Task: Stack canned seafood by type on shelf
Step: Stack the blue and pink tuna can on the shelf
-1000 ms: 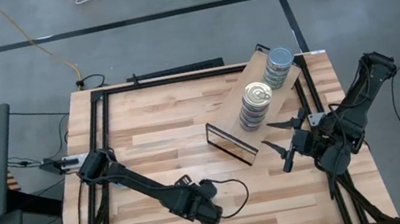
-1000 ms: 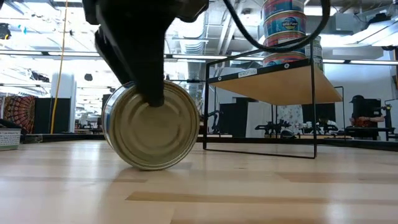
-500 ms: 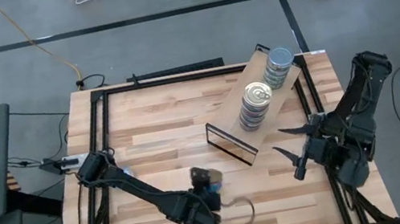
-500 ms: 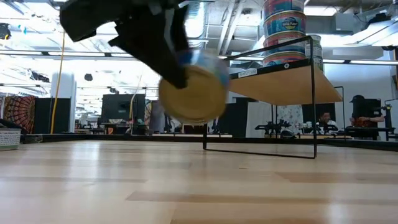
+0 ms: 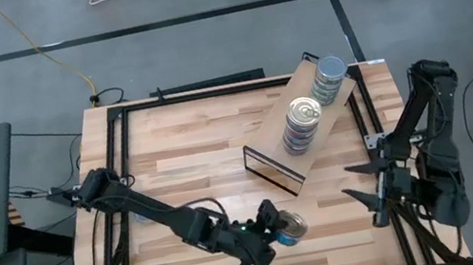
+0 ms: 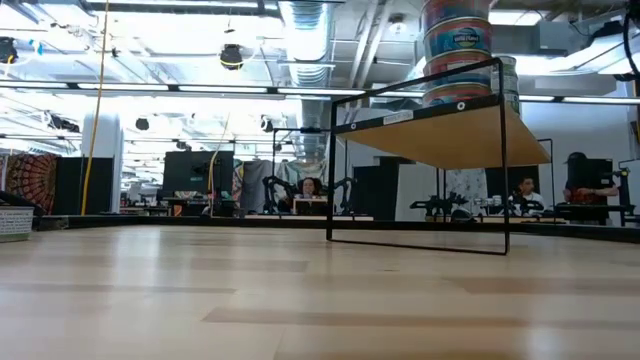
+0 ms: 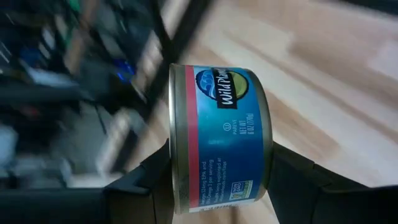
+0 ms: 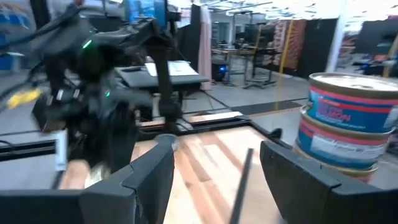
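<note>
Here, the left gripper [image 5: 275,227] is clamped on a blue-and-red-labelled seafood tin [image 7: 219,138], holding it tilted, with a flat end facing up, above the near part of the wooden desk [image 5: 183,161]. Two stacks of tins [image 5: 303,124] stand on the shelf [image 5: 268,137] towards the desk's far right corner. The right gripper [image 5: 369,192], fingers apart and empty, hovers at the desk's right edge.
</note>
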{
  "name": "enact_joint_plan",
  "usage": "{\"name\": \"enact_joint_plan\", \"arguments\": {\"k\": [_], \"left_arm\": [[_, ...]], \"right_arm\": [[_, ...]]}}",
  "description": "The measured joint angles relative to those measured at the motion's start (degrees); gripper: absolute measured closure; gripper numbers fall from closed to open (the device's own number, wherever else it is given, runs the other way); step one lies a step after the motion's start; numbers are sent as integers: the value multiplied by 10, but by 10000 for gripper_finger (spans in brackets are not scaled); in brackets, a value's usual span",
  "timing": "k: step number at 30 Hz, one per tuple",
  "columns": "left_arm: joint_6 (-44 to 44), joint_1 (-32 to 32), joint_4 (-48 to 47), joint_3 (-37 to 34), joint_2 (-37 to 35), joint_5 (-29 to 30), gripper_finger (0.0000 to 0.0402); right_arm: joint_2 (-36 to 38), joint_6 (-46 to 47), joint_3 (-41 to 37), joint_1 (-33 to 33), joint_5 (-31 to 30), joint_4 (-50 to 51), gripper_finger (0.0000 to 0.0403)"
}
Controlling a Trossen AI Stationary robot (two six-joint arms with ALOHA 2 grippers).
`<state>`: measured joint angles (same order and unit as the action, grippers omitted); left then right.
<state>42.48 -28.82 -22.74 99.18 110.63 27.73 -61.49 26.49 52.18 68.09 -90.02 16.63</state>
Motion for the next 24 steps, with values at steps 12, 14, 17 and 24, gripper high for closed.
{"name": "enact_joint_plan", "arguments": {"k": [12, 14, 17, 24], "left_arm": [[235, 143, 168, 1, -72, 5, 211], [272, 174, 196, 1, -78, -15, 211], [307, 205, 228, 1, -86, -49, 211], [258, 208, 134, 2, -90, -130, 211]], "right_arm": [[-6, -10, 0, 12, 0, 12, 132], [-5, -21, 0, 17, 0, 11, 132], [4, -24, 0, 34, 0, 11, 132], [23, -44, 0, 58, 0, 6, 132]]}}
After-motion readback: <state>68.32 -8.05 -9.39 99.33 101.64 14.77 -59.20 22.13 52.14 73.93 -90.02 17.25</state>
